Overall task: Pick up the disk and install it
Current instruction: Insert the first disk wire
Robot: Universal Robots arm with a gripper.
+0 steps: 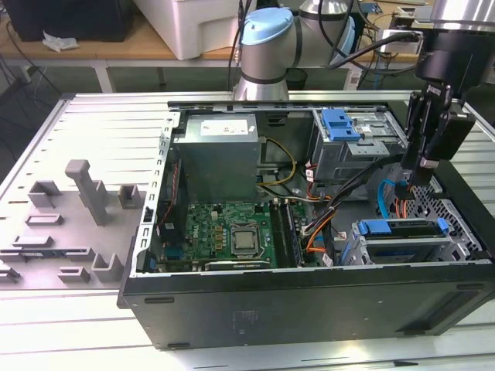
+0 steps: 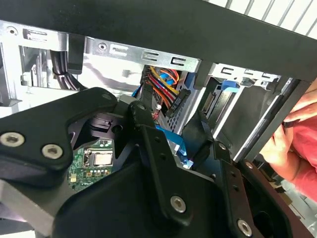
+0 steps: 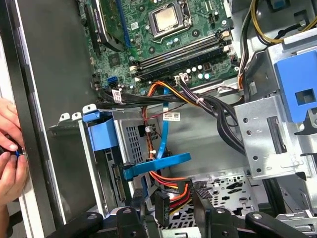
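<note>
**Gripper released inside case, beside the drive cage; disk in the cage**

Exterior view: the open case [image 1: 309, 309] lies on the table [image 1: 93, 131], with grey fixtures [image 1: 85, 193] to the exterior view's left of it. The arm reaches in from the far side at the exterior view's right. The gripper [image 1: 414, 176] hangs inside the case, just beyond the near-right cage [image 1: 352, 251].

Disk: the disk [image 1: 402, 227] sits edge-up in that cage, with blue carrier ends showing at both sides. No label can be made out.

End effector: in both wrist views the fingers [image 3: 200, 198] stand apart and clasp nothing. A blue cable loops beside the cage just past the fingertips. Orange cables [image 3: 168, 181] lie in the gap below it. I cannot tell whether the cable touches a finger.

Other: the motherboard [image 3: 163, 34] lies further in. A hand [image 3: 10, 148] rests outside the black case wall beside the cage.
</note>
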